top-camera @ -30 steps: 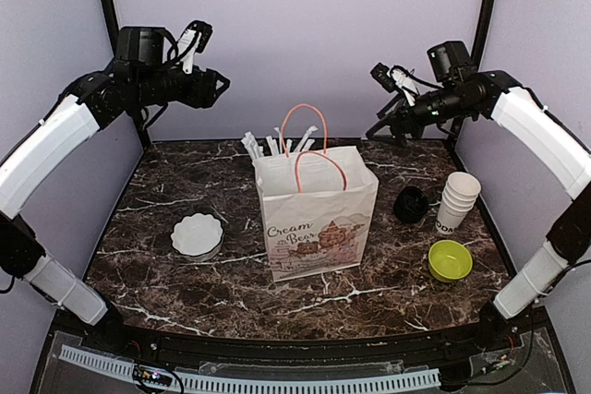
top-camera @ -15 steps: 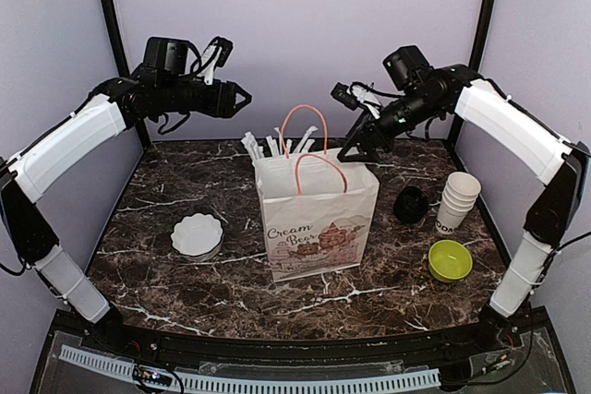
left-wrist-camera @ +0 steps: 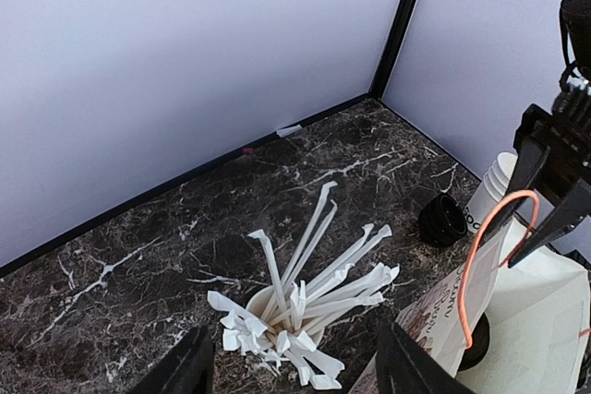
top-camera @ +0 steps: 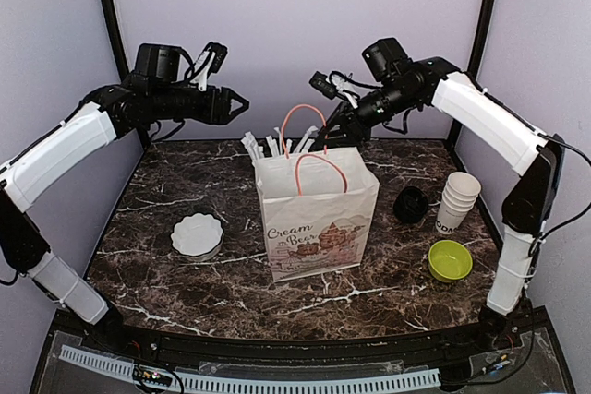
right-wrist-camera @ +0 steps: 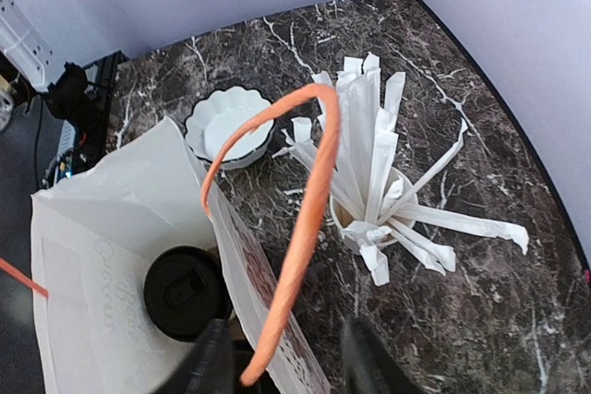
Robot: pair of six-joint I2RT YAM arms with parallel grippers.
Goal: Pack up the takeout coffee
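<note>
A white paper bag (top-camera: 319,219) with orange handles stands mid-table. In the right wrist view one takeout coffee (right-wrist-camera: 187,292) shows its black lid inside the bag. My right gripper (top-camera: 327,139) is at the bag's rear handle (right-wrist-camera: 309,200). The orange loop runs between its fingers, close to the left finger (right-wrist-camera: 209,357), and a gap remains on the other side. My left gripper (top-camera: 236,103) hangs open in the air behind and left of the bag. It sits above the cup of wrapped straws (left-wrist-camera: 295,311) and holds nothing.
Behind the bag stands the straw cup (top-camera: 277,148). A white scalloped bowl (top-camera: 197,234) lies on the left. On the right are a pile of black lids (top-camera: 410,204), a stack of lidless white cups (top-camera: 457,198) and a green bowl (top-camera: 450,260).
Both arms swung inward toward the bag. The right gripper came down and left onto the rear handle and its jaws narrowed. The left gripper moved right over the straw cup.
</note>
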